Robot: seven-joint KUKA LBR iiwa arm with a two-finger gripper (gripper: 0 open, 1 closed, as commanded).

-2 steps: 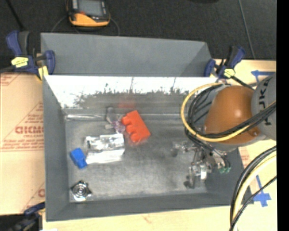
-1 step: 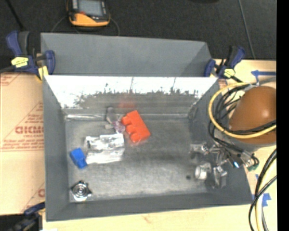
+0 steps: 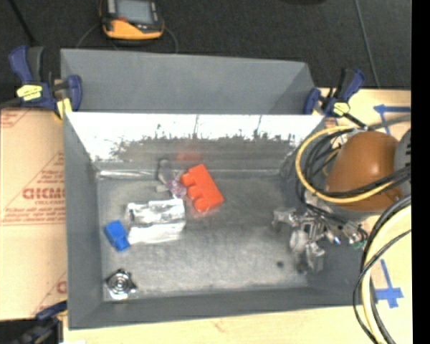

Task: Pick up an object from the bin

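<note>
The two-finger gripper (image 3: pixel 306 244) hangs low at the right end of the grey metal bin (image 3: pixel 201 131), over bare floor; whether it is spread or closed cannot be told. The orange toothed plastic block (image 3: pixel 201 188), crinkly silver packet (image 3: pixel 156 218) and small blue block (image 3: pixel 117 236) lie well apart to its left. Closing here would likely catch nothing, or scrape the right wall

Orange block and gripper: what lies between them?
Nothing: the camera view shows bare bin floor between the orange block and the gripper.

Matt scuffed grey metal bin (image 3: pixel 201 274), glossy orange plastic block (image 3: pixel 201 188), crinkled shiny clear wrapper (image 3: pixel 156 218)
</note>
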